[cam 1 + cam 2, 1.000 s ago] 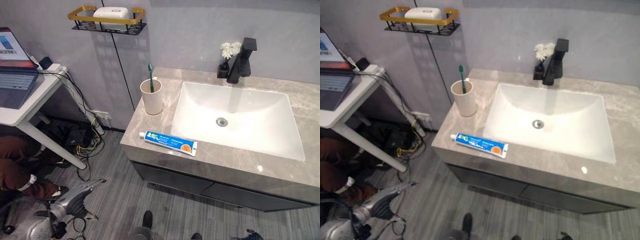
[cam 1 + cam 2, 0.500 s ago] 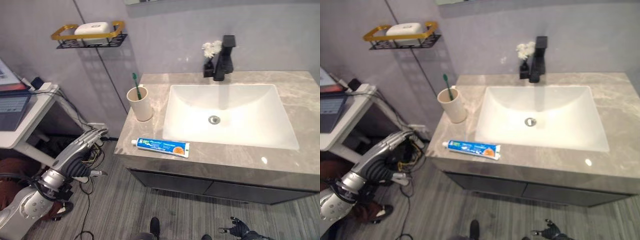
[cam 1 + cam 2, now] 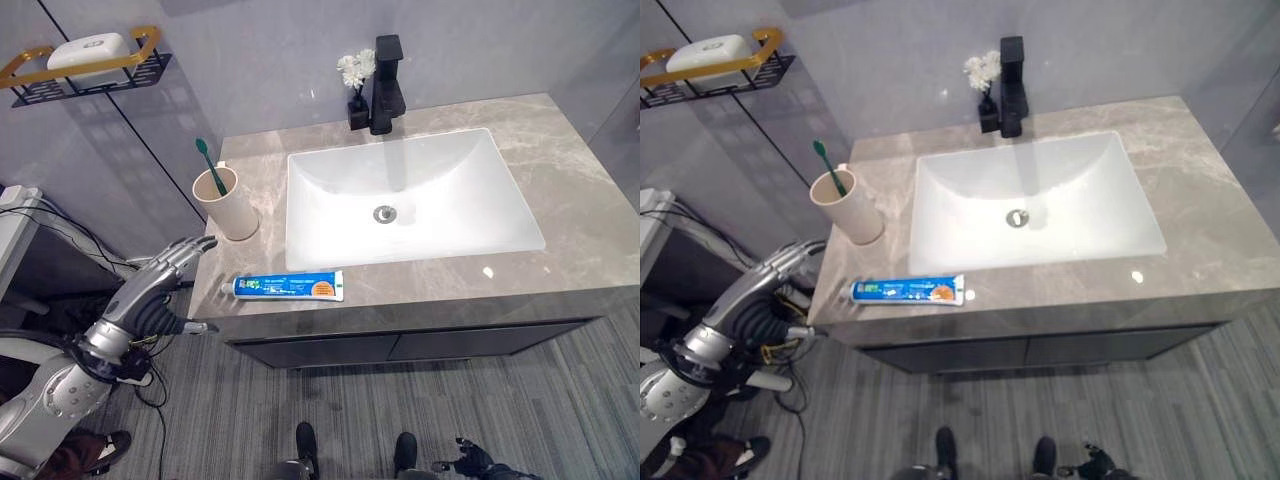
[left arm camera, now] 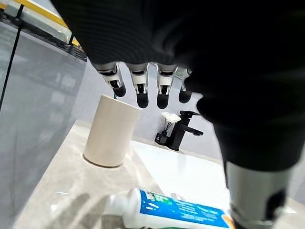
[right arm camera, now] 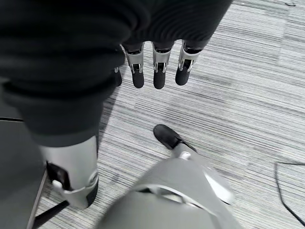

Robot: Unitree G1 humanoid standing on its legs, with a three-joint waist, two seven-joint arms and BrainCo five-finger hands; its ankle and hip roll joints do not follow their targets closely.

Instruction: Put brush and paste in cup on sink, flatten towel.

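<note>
Lying flat near the front edge of the grey stone counter (image 3: 590,235), toward its left end, you have one blue and white toothpaste tube (image 3: 288,287), cap end pointing to the counter's left edge. Its print is too small for you to read. One beige cup (image 3: 226,203) stands upright at the counter's left side, behind the tube and well apart from it, just beside the left rim of the white basin (image 3: 440,215). One green toothbrush (image 3: 210,166) leans in the cup, head up; its lower handle is hidden inside.

Your left hand (image 3: 160,290) hangs off the counter's front left corner, short of the tube, fingers (image 4: 139,88) straight and spread, holding nothing; in the left wrist view the tube's far end is cut off behind the hand's thumb. Your right hand (image 5: 157,67) hangs low over the striped floor (image 5: 248,95) with fingers extended and relaxed, nothing in them.

At the basin's back rim stands one black faucet (image 3: 387,85), with a small black vase of white flowers (image 3: 354,82) touching its left side. On the wall to the left, a gold-railed black shelf (image 3: 95,75) carries one white soap-like block (image 3: 90,50), its left end cut off at the frame.
</note>
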